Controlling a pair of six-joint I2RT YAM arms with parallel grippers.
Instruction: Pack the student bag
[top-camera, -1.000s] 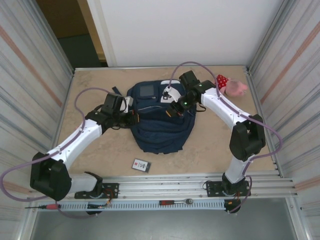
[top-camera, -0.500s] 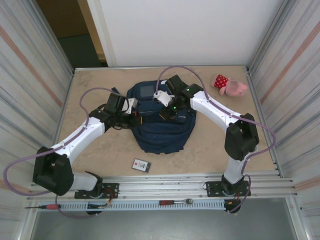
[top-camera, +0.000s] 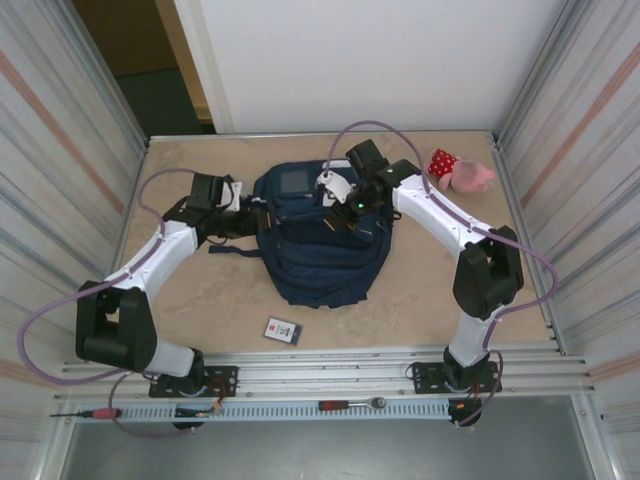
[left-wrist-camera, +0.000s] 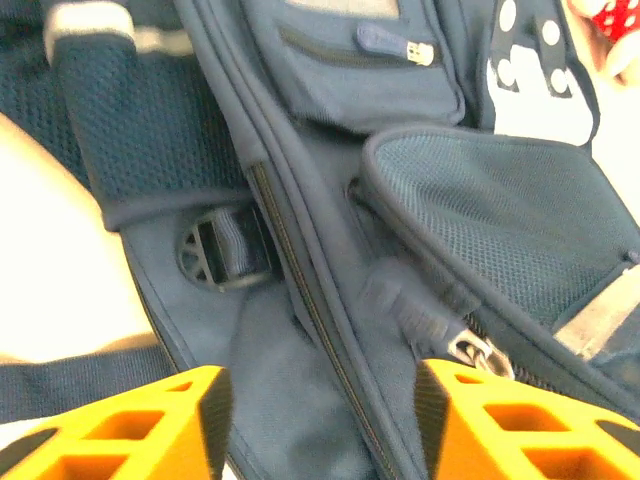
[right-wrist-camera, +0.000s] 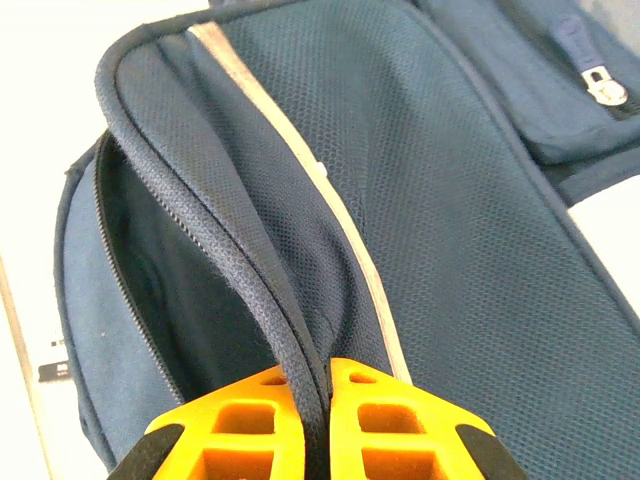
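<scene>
Student bag (top-camera: 320, 250) laid flat on the table (top-camera: 200, 295), mid-width and nearer the far edge than the near one, top end turned to the far edge.

Left gripper (top-camera: 252, 216) found at the bag's left side. In the left wrist view its orange fingers (left-wrist-camera: 140, 425) are seen set wide apart with nothing gripped. A zipper line, a zipper pull (left-wrist-camera: 472, 352) and a strap buckle (left-wrist-camera: 215, 255) are seen beyond them.

Right gripper (top-camera: 336, 220) placed over the bag's upper right part. In the right wrist view its fingers (right-wrist-camera: 250, 435) are pressed together on the piped rim (right-wrist-camera: 210, 200) of an unzipped compartment. The rim is lifted and a dark interior is exposed. A light stripe (right-wrist-camera: 320, 180) is noted along the mesh panel.

White patch (left-wrist-camera: 530, 110) recorded near the bag's top, its markings too blurred to be read.

Small card (top-camera: 283, 330) lying by the near edge, print too small to be read.

Pink plush toy (top-camera: 462, 173) in a red dotted dress lying by the far right corner.
</scene>
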